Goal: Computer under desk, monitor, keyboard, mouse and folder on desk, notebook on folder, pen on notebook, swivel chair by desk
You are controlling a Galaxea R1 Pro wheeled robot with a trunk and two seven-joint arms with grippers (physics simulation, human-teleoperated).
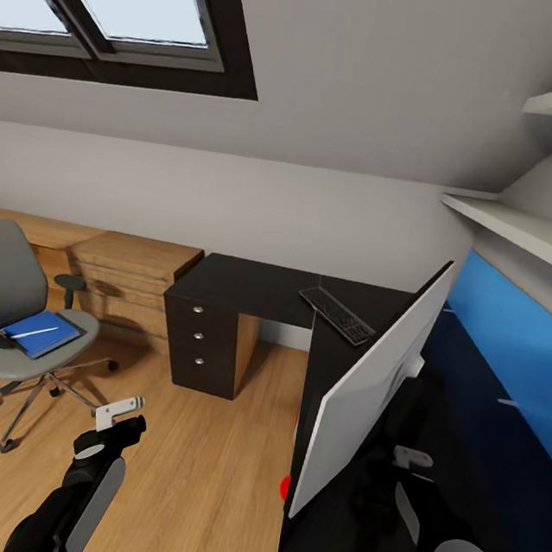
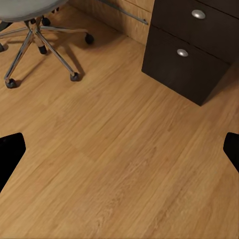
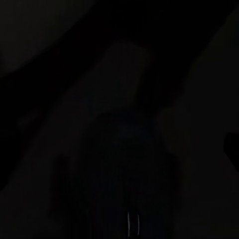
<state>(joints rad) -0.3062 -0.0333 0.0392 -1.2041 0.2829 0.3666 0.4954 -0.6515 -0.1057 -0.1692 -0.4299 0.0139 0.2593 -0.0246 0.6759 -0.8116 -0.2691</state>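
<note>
An attic bedroom with a sloped grey ceiling, a skylight (image 1: 112, 2) and a light wooden floor (image 1: 187, 491) surrounds the robot. The left gripper (image 1: 118, 416) hangs over this floor with nothing between its fingers; in the left wrist view its dark fingertips (image 2: 11, 154) stand far apart at the two edges, so it is open. For the right gripper I cannot tell the state, because the right wrist view is almost black. Near the left gripper stands the swivel chair (image 1: 4, 292), and on its seat lies a blue folder (image 1: 42, 334) with the pen (image 1: 32, 332) on top. Further away is the desk (image 1: 248, 285) with its drawer unit (image 1: 203, 336); the keyboard (image 1: 336, 314) lies on the desk. The monitor (image 1: 375, 385) is very close to the camera at the right, seen from its pale back.
</note>
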